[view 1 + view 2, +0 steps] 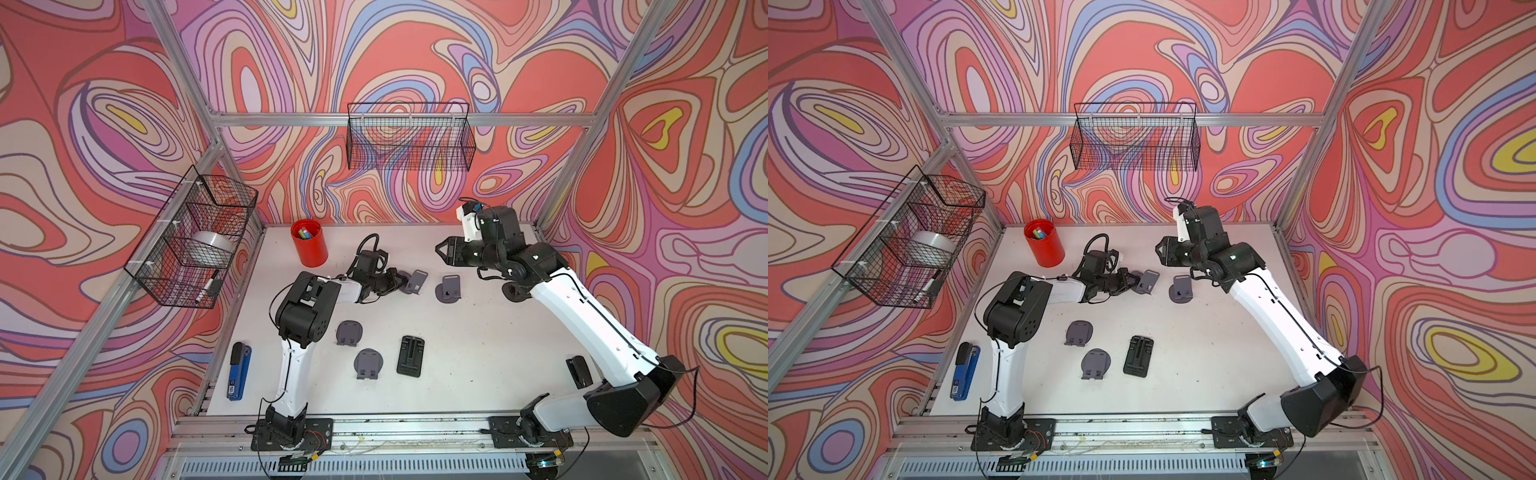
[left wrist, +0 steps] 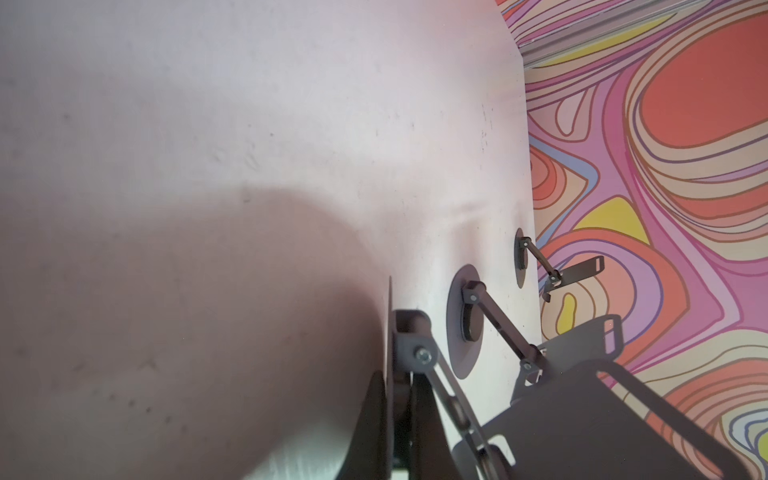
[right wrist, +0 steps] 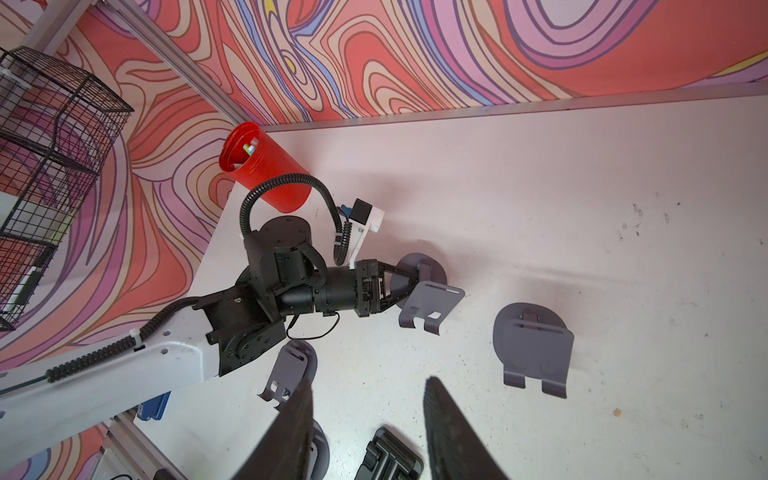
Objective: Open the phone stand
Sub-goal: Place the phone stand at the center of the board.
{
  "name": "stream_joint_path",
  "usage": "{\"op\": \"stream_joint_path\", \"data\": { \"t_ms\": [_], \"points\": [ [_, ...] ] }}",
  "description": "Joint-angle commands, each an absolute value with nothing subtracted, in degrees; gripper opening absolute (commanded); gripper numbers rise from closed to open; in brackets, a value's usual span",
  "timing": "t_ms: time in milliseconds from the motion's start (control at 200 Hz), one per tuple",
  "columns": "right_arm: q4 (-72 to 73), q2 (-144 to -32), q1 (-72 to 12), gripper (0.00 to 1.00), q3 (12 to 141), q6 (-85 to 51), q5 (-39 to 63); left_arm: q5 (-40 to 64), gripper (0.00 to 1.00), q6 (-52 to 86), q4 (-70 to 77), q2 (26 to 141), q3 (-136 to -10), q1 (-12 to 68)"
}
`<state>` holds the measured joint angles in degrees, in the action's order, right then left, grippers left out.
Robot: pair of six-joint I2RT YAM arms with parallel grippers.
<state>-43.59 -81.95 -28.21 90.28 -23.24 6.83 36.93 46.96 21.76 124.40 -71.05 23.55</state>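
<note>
The grey phone stand [image 1: 417, 281] [image 1: 1148, 282] sits mid-table toward the back. Its plate [image 3: 432, 300] is tilted up off its round base [image 3: 428, 266]. My left gripper [image 1: 400, 281] [image 3: 415, 277] is shut on that base. In the left wrist view my fingers [image 2: 419, 415] pinch the thin disc edge [image 2: 390, 316], and the hinged arm and plate [image 2: 582, 415] rise beside them. My right gripper [image 1: 440, 249] [image 1: 1159, 252] [image 3: 368, 386] hangs open in the air to the right of the stand, with nothing between its fingers.
A second grey stand [image 1: 449, 287] [image 3: 532, 349] stands opened just right of the held one. Two folded grey stands [image 1: 349, 332] [image 1: 368, 362] and a black one [image 1: 410, 356] lie nearer the front. A red cup [image 1: 309, 243] stands at back left, a blue stapler [image 1: 238, 371] at front left.
</note>
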Motion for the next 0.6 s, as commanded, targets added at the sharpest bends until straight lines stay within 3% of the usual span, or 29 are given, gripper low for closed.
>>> {"op": "stream_joint_path", "data": {
  "t_ms": [0, 596],
  "points": [
    [-42.37, -82.28, -28.10, 0.45, 89.47, -23.44, 7.48, 36.14, 0.00, 47.28, 21.63, 125.16, -69.88, 23.29],
    [-41.13, -82.20, -28.06, 0.45, 88.68, -23.96, 8.80, 36.03, 0.24, 49.13, 23.91, 123.36, -65.92, 21.45]
  ]
}}
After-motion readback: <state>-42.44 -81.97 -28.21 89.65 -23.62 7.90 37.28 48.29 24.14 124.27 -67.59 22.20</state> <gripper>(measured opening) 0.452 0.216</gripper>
